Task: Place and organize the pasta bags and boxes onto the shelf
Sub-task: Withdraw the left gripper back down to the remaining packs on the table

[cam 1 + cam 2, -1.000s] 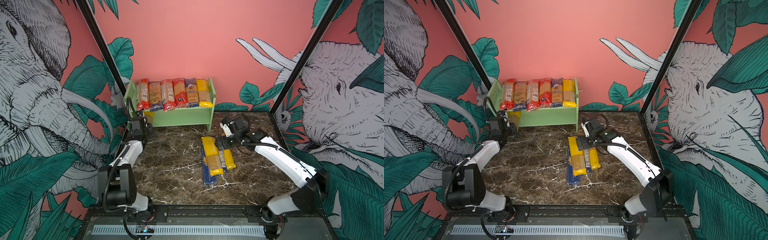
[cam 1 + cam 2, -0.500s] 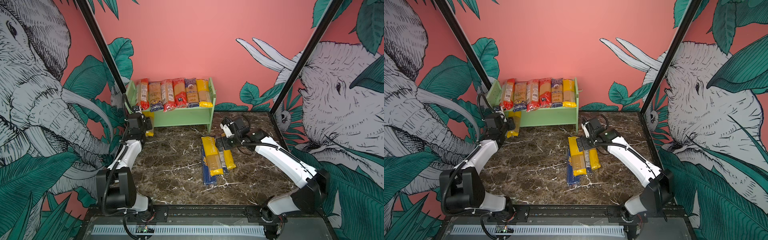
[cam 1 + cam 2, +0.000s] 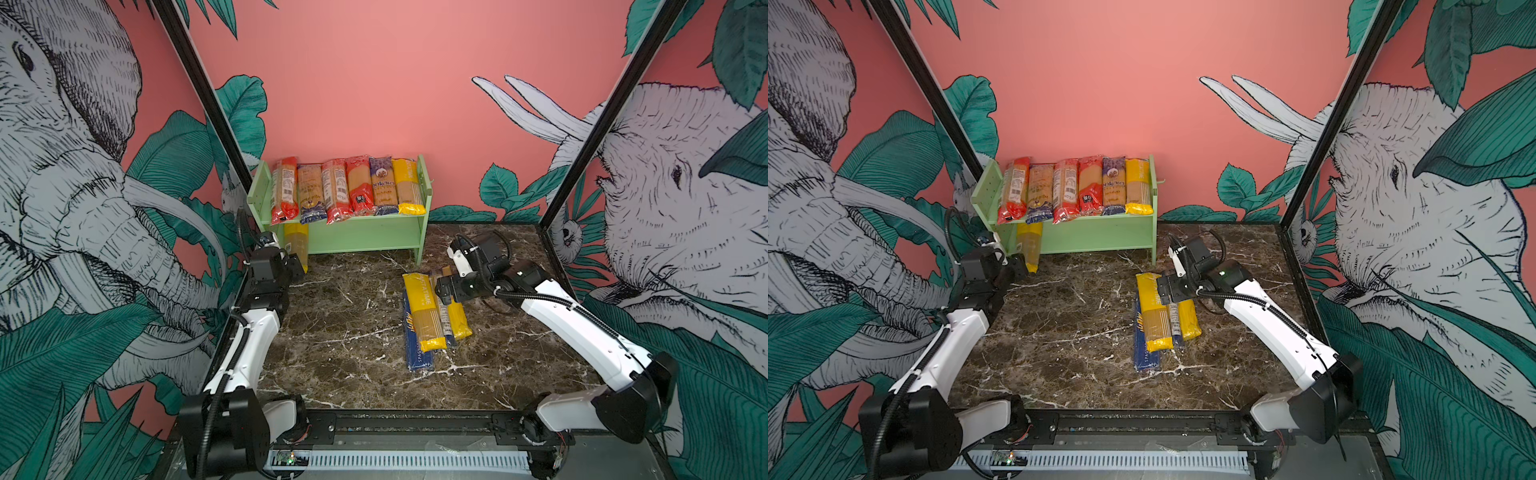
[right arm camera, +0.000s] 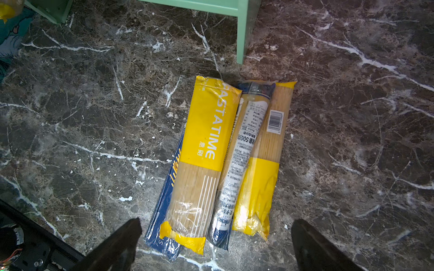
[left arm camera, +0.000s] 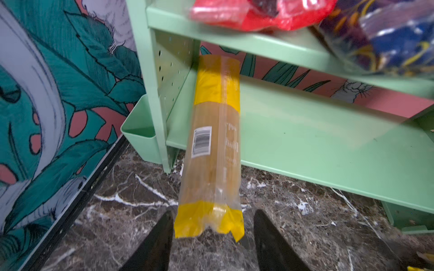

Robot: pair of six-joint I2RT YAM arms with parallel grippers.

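Straddling the yellow-ended spaghetti pack (image 5: 212, 140) overhanging the shelf's (image 5: 328, 131) lower board, the left end effector (image 5: 213, 218) stands spread; the pack looks slick and brittle, best pinched mid-length.

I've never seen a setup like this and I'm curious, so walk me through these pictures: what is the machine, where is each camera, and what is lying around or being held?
These are two robot arms on a marble table, each ending in a two-fingered gripper. Two pictures come from two cameras overhead and look nearly alike; the other two come from cameras on the wrists. A green shelf at the back carries six pasta packs on top. The left gripper is open around the end of a yellow-ended pack that lies partly on the lower board. The right gripper hangs open over four packs lying on the table. Nothing is held.
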